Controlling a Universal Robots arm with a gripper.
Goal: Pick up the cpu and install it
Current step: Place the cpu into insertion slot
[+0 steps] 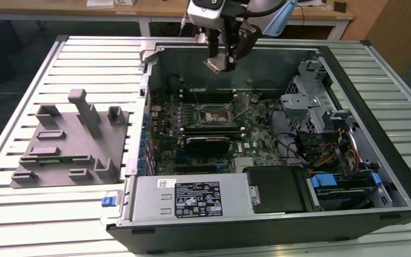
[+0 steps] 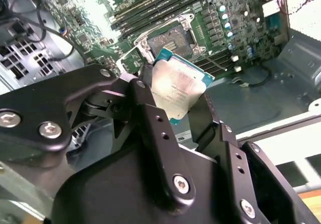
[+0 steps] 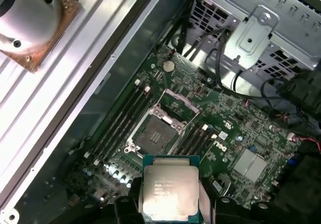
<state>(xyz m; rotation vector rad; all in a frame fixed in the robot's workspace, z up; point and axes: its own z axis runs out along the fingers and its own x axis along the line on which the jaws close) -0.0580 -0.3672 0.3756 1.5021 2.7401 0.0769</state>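
The cpu [image 2: 178, 86] is a small square chip with a pale silver top and a teal edge, and my gripper [image 2: 175, 101] is shut on it. In the first wrist view the cpu [image 3: 169, 191] hangs above the motherboard, apart from the open socket [image 3: 156, 133], whose metal load frame [image 3: 178, 103] is flipped up. In the exterior view my gripper [image 1: 220, 63] holds the cpu [image 1: 217, 65] over the far part of the open computer case, well above the metal-framed socket [image 1: 213, 114]. The second wrist view shows the socket [image 2: 173, 38] beyond the chip.
Long memory sticks [image 3: 120, 121] lie beside the socket. A grey fixture [image 1: 73, 142] rests on the slatted table at the exterior view's left. The case holds a power supply [image 1: 191, 198], a drive cage [image 1: 312, 101] and cables [image 1: 327, 155]. The case walls [image 1: 145, 107] ring the board.
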